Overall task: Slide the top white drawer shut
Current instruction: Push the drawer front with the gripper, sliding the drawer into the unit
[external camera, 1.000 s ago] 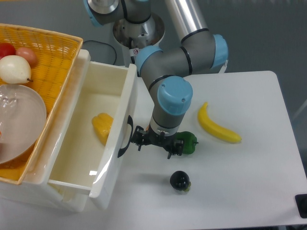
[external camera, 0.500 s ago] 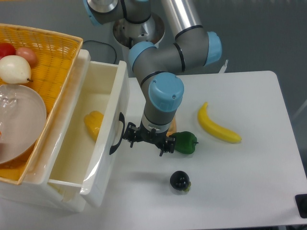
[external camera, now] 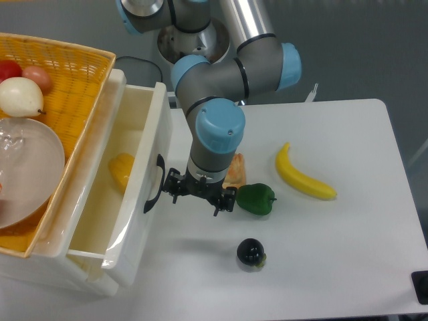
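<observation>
Spanning the right of the scene, the white table (external camera: 348,267) carries no readable writing, nor does anything on it; left of the table, the top white drawer (external camera: 137,200) stands partly open, its front pushed further in than half a second ago, with a yellow piece (external camera: 122,169) inside; above the drawer sits the yellow wicker basket (external camera: 73,80), holding a clear bowl (external camera: 27,170), a pale pear (external camera: 20,95) and red fruit (external camera: 9,69); the arm has shifted left with the drawer; the gripper (external camera: 198,194) sits just right of the drawer's black curved handle (external camera: 154,190), its claw spread wide open; right of the drawer lie a banana (external camera: 304,175), a green pepper (external camera: 255,199), an orange piece (external camera: 235,171) and a dark round fruit (external camera: 251,253).
</observation>
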Controlling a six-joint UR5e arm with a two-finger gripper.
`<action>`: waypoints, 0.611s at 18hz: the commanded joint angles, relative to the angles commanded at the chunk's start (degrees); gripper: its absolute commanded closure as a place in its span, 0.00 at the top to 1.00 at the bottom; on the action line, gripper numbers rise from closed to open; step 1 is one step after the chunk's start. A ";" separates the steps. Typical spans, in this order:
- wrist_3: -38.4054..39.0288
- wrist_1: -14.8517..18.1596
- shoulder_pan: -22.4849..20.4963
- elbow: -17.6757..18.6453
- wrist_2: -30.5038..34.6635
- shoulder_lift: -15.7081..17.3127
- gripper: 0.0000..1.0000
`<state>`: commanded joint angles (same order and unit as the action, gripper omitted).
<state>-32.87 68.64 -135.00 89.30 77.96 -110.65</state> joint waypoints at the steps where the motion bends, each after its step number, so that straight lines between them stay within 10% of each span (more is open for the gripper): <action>1: 0.00 0.09 0.44 0.00 0.00 0.00 1.00; 11: 0.18 0.00 2.37 0.35 -0.88 0.35 1.00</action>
<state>-32.70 68.64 -132.63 89.65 77.08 -110.30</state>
